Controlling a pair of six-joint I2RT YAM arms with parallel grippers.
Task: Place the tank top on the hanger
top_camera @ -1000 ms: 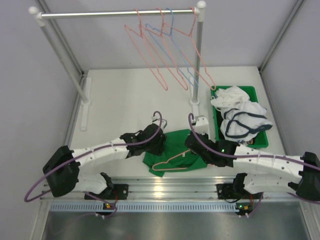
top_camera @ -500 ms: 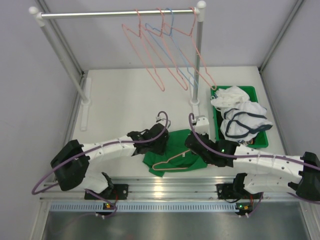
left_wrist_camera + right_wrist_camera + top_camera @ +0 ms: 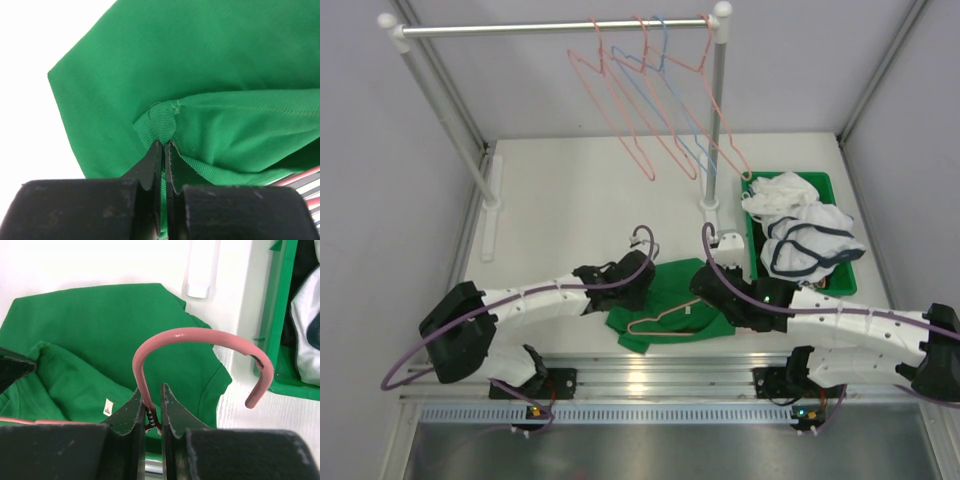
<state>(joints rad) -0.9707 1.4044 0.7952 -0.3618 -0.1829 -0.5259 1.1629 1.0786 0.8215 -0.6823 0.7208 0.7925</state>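
The bright green tank top (image 3: 670,300) lies on the white table near the front edge, between the arms. My left gripper (image 3: 642,283) is shut on a pinched fold of its ribbed edge (image 3: 159,126) at the top's left side. My right gripper (image 3: 705,285) is shut on the twisted neck of a salmon-pink hanger (image 3: 662,322), which lies across the tank top. In the right wrist view the hanger's hook (image 3: 200,337) arches above my fingers (image 3: 134,407), over the green cloth (image 3: 90,340) and its small white label (image 3: 108,407).
A white clothes rail (image 3: 550,28) at the back carries several pink hangers and one light-blue hanger (image 3: 655,85); its right post (image 3: 716,120) stands just behind the tank top. A green bin (image 3: 845,283) of white garments (image 3: 805,240) sits right. Metal rails run along the front edge.
My left gripper has just closed on the ribbed edge at the tank top's left side. The hanger has moved slightly right over the cloth with my right gripper.
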